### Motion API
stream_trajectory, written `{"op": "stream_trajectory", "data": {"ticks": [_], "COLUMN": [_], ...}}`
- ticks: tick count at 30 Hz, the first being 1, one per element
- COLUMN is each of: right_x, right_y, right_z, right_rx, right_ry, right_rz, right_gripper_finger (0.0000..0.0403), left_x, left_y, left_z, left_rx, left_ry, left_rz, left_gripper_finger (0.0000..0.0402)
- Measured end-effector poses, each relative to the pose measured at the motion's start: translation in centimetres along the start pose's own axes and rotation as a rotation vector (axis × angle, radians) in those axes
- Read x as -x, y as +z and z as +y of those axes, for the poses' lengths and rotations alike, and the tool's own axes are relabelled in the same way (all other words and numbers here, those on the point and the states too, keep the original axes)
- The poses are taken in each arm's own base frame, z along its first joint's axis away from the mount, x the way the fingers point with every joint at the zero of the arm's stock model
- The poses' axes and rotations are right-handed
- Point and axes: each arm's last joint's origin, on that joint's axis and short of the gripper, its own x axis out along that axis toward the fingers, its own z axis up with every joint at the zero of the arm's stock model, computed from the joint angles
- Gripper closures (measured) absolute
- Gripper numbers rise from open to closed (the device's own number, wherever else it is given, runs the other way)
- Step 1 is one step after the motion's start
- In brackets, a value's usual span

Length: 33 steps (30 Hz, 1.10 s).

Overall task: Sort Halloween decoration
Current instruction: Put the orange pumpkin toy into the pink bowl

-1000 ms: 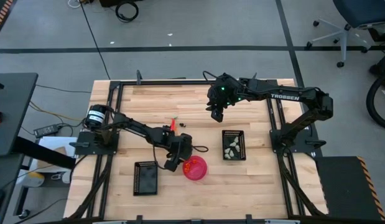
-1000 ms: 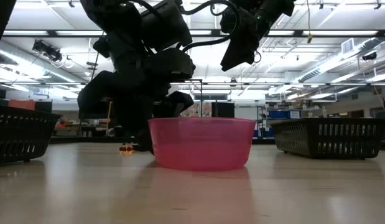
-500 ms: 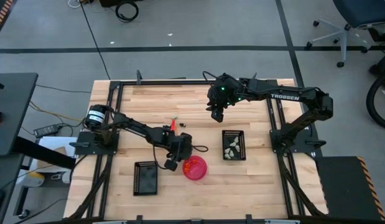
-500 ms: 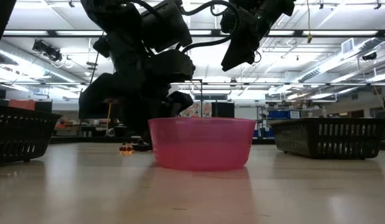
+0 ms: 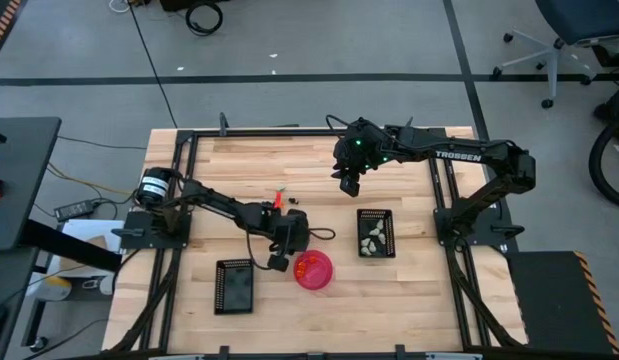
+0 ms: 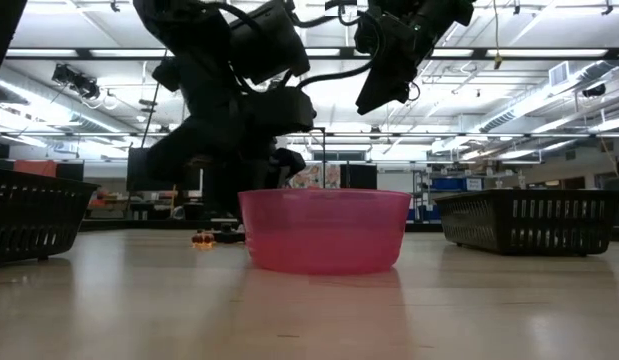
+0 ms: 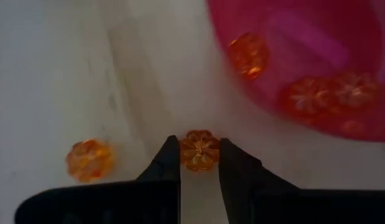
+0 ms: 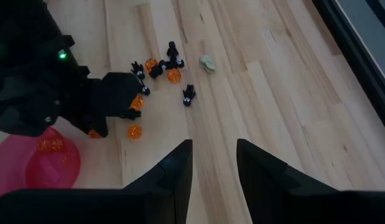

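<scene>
- The left gripper (image 7: 199,163) is closed on a small orange pumpkin bead (image 7: 199,150), pinched between its two fingertips just beside the pink bowl (image 7: 316,118), low over the table (image 7: 49,74).
- Several orange beads (image 7: 316,96) already lie in the bowl, so this one most likely belongs there too.
- To do it well: lift straight up enough to clear the bowl's rim, carry the bead over the middle of the bowl, and only then let go; the grip is on a tiny round piece, so it could slip if the move is jerky.
- Another orange bead (image 7: 88,159) lies loose on the wood near the held one; avoid knocking it.
- More loose pieces (image 8: 162,67), orange and black with one pale one, wait farther up the table.
- The right gripper (image 8: 214,163) hovers high above the table's far side, fingers parted and holding nothing.
</scene>
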Motion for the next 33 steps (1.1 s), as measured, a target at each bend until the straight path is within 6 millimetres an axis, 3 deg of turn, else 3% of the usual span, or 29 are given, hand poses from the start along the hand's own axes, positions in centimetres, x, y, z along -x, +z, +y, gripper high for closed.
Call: {"op": "stream_trajectory", "data": {"ticks": [6, 17, 26, 29, 33], "right_x": [0.0, 0.0, 0.2, 0.3, 0.3], "right_y": [-0.1, -0.5, -0.7, -0.4, -0.3], "right_z": [0.0, -0.1, -1.3, -1.5, -1.4], "right_rx": [-0.001, 0.044, 0.052, 0.052, 0.072], "right_ry": [0.000, -0.015, -0.163, -0.154, -0.125], "right_rz": [0.007, 0.048, 0.072, 0.042, 0.030], "right_gripper_finger": [0.0274, 0.0274, 0.0274, 0.0274, 0.0274], "left_x": [0.6, 4.0, 6.9, 6.7, 4.6], "left_y": [0.3, 3.2, 7.4, 7.8, 7.2], "left_z": [1.4, 3.3, 0.8, -0.9, -2.6], "left_rx": [0.024, 0.056, 0.125, 0.126, 0.163], "left_ry": [0.010, 0.053, -0.085, -0.130, -0.122], "left_rz": [0.048, -0.052, -0.249, -0.278, -0.186], "left_gripper_finger": [0.0349, 0.0349, 0.0349, 0.0349, 0.0349]}}
